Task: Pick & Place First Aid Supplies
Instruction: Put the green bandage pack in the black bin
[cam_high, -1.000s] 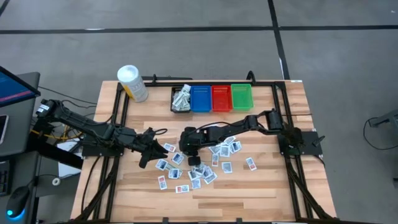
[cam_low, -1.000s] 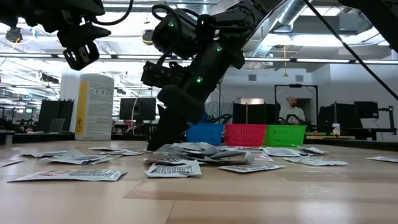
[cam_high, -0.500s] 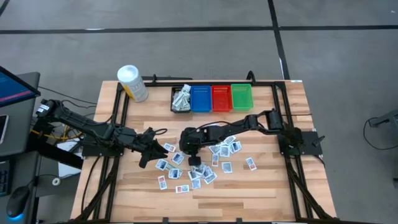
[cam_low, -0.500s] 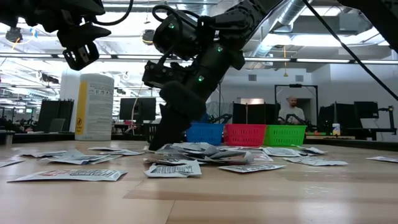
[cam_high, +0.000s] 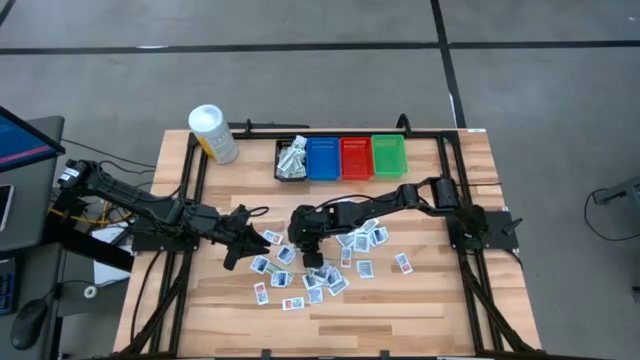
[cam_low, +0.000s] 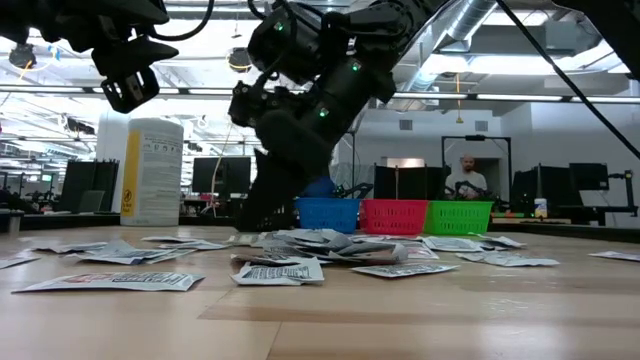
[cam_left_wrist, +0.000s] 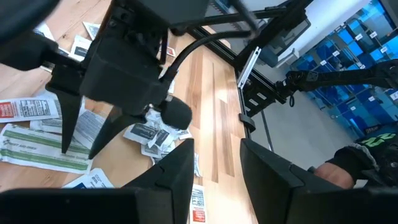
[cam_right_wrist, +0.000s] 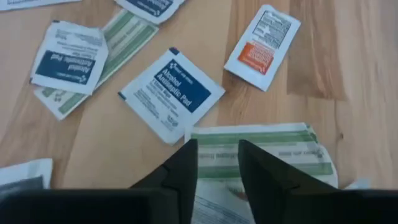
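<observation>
Many small flat packets (cam_high: 330, 262) lie scattered on the wooden table; more lie in the black bin (cam_high: 291, 160). My right gripper (cam_high: 303, 243) points down into the left part of the pile, open, its fingertips low over a green-striped packet (cam_right_wrist: 267, 152). The left wrist view shows its two spread fingers (cam_left_wrist: 68, 124) above the same kind of packet (cam_left_wrist: 31, 155). My left gripper (cam_high: 243, 240) is open and empty, raised above the table just left of the pile; it shows at the upper left of the low view (cam_low: 128, 88). My right gripper comes from above, its open fingers pointing down at the near edge of the green-striped packet (cam_right_wrist: 214, 134), which lies flat on the table. I cannot tell whether the fingertips touch it.
Blue (cam_high: 323, 157), red (cam_high: 356, 157) and green (cam_high: 388, 155) bins stand in a row beside the black one at the far edge. A white tub with a yellow label (cam_high: 213, 133) stands at the far left. A person (cam_low: 470, 175) shows in the room behind.
My right gripper's wrist has risen and tipped a little over the pile, while its fingertips have stayed low among the packets. The packets lie as before.
</observation>
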